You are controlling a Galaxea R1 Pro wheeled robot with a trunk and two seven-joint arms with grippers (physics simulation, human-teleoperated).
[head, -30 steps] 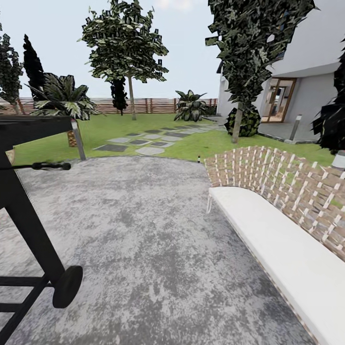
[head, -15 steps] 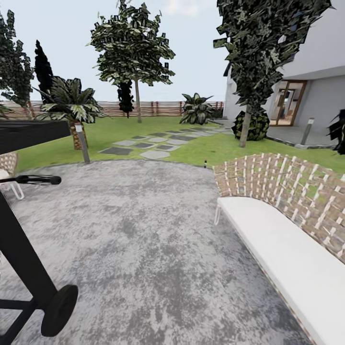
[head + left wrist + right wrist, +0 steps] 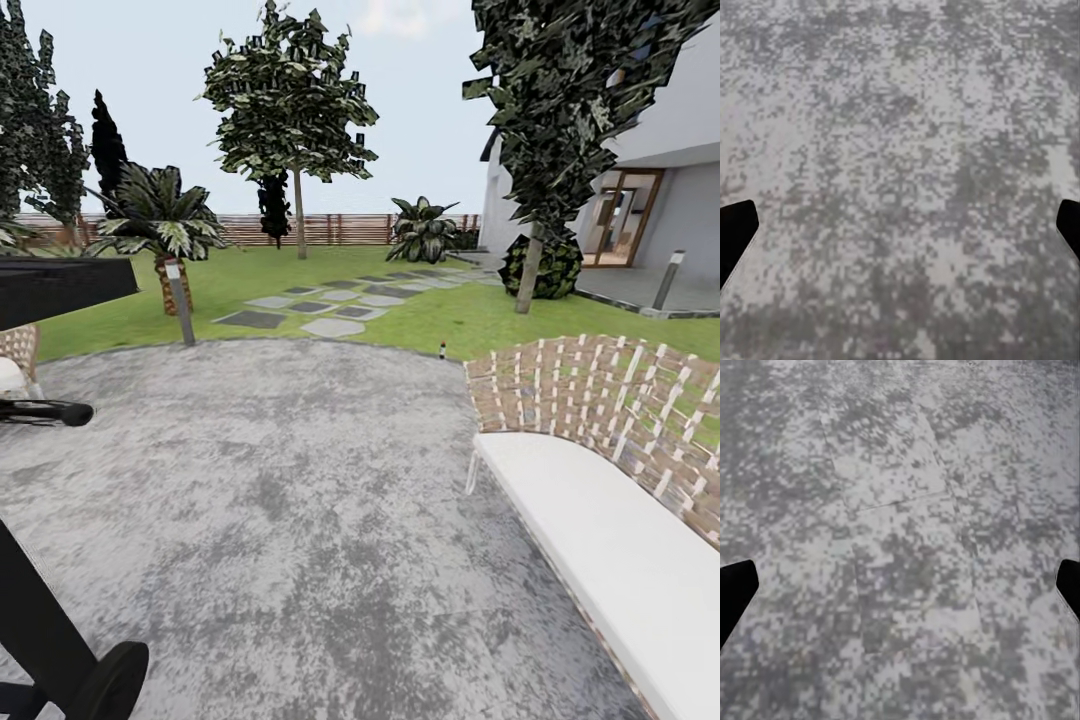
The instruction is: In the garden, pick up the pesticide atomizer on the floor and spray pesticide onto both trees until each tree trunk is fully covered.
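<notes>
Grey mottled stone patio (image 3: 300, 520) lies below; beyond it the green lawn (image 3: 250, 275), stepping stones (image 3: 330, 305), fence (image 3: 330, 230) and several trees (image 3: 298, 110) (image 3: 560, 110). Both wrist views show the fingers (image 3: 735, 229) (image 3: 735, 589) spread wide above stone, holding nothing.

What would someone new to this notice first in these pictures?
Probably the long white-cushioned bench with a woven brown-and-white back, along the right of the grey mottled stone patio. Beyond lie a green lawn with grey stepping stones, a short palm at left and a tall thin-trunked leafy tree near the brown slatted fence.
</notes>
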